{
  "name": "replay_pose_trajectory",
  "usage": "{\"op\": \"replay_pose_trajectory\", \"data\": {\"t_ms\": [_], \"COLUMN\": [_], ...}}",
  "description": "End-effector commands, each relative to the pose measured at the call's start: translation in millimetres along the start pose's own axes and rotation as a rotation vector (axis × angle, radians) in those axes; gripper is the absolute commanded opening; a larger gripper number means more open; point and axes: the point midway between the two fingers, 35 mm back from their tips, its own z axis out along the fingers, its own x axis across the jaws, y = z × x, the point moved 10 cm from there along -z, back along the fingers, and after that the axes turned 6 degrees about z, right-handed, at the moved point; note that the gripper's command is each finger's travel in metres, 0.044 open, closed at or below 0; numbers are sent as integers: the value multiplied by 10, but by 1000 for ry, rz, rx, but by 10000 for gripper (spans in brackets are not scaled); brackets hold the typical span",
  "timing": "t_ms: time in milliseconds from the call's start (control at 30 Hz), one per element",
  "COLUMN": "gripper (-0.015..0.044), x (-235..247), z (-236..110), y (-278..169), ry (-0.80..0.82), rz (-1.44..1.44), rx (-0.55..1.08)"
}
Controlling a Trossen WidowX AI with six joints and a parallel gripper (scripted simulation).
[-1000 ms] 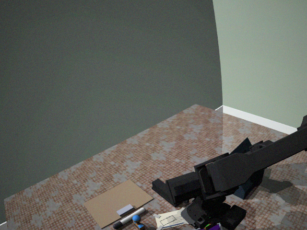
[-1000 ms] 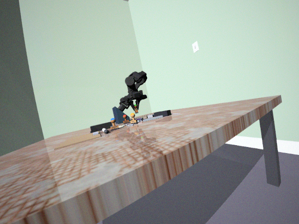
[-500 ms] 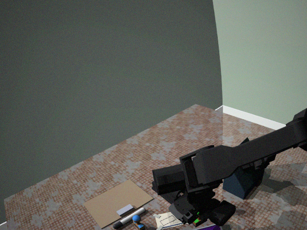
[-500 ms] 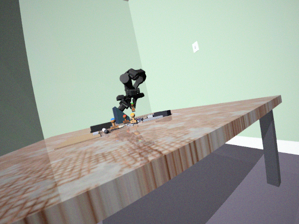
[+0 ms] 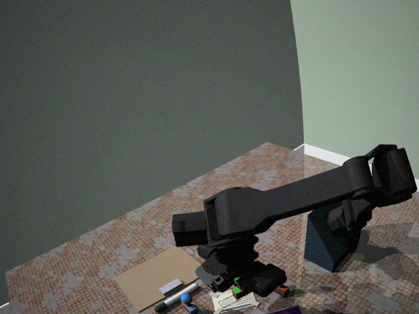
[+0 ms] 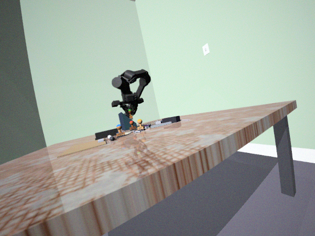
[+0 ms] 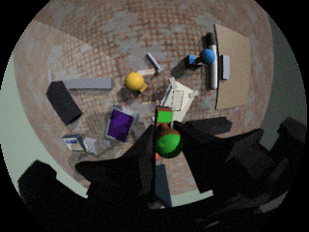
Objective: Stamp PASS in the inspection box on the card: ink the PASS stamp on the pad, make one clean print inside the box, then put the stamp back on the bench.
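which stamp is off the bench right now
The green-knobbed stamp, held in the end effector above the card. The blue and yellow ones stand on the bench.

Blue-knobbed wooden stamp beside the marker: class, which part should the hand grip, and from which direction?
Its slim wooden stem, just under the knob of the blue-knobbed wooden stamp, from straight above: it stands upright on its base. The white, black-capped marker pen lies close beside it, so the fingers likely belong on the other two sides. The hand is shut on the green-knobbed stamp.
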Motion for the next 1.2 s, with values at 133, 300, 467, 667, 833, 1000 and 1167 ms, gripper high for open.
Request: {"op": "replay_pose_trajectory", "data": {"t_ms": [133, 300, 467, 667, 833, 1000, 1167], "gripper": [0, 0, 0, 0, 0, 0, 0], "x": [-425, -502, -503, -504, -504, -505, -505], "z": [35, 44, 61, 101, 134, 168, 202], "y": [72, 80, 81, 84, 85, 87, 88], "ry": [1, 1, 1, 1, 0, 0, 0], "rz": [-10, -12, -12, -11, -11, -11, -11], "rx": [2, 2, 1, 0, -1, -2, -2]}}
